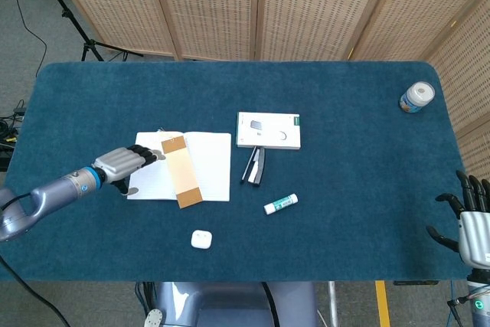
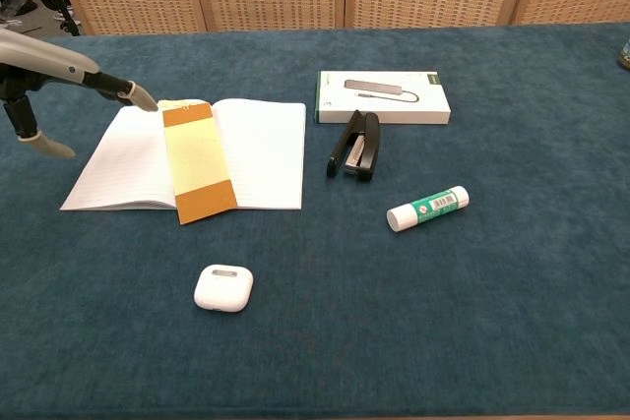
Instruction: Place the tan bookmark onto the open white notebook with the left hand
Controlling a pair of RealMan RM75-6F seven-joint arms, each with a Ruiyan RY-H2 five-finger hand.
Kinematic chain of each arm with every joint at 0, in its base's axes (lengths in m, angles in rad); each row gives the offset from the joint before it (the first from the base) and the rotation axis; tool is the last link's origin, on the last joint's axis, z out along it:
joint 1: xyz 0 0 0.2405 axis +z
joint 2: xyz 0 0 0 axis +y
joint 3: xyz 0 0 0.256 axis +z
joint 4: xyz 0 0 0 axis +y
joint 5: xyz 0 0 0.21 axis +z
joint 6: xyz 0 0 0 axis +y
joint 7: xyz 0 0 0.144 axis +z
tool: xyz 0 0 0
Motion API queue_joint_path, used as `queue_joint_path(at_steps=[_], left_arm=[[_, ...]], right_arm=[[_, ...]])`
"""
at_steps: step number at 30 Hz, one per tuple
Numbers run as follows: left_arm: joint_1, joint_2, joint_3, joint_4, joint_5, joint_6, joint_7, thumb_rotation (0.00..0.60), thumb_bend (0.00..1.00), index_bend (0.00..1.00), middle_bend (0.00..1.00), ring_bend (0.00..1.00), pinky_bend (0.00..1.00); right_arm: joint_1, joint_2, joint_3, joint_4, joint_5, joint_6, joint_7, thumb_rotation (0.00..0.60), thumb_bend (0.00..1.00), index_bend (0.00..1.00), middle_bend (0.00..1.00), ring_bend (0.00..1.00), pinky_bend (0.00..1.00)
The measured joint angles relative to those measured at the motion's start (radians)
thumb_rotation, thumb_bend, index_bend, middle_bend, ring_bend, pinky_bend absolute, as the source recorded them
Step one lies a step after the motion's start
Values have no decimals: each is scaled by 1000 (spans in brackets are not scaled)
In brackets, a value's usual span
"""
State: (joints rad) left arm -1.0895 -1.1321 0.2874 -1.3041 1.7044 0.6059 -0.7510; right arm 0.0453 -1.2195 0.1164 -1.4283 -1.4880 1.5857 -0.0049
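The tan bookmark (image 1: 183,170) (image 2: 198,161) lies flat across the middle of the open white notebook (image 1: 210,166) (image 2: 258,152), its lower end poking past the notebook's near edge. My left hand (image 1: 122,165) (image 2: 59,71) hovers at the notebook's left side, fingers spread and empty, apart from the bookmark. Far away at the table's front right corner my right hand (image 1: 472,223) is open and holds nothing.
A white boxed hub (image 1: 268,129) (image 2: 383,96), a black stapler (image 1: 255,165) (image 2: 356,145) and a glue stick (image 1: 280,204) (image 2: 427,209) lie right of the notebook. A white earbud case (image 1: 201,240) (image 2: 223,288) sits near the front edge. A small jar (image 1: 416,98) stands back right.
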Motion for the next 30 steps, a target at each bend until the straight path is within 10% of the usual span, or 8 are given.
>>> queue_joint_path(at_steps=[30], left_arm=[[42, -122, -84, 106, -141, -108, 205, 600, 336, 19, 61, 0, 58]], right_arm=[[0, 0, -2, -3, -5, -2, 4, 600, 131, 382, 63, 0, 0]])
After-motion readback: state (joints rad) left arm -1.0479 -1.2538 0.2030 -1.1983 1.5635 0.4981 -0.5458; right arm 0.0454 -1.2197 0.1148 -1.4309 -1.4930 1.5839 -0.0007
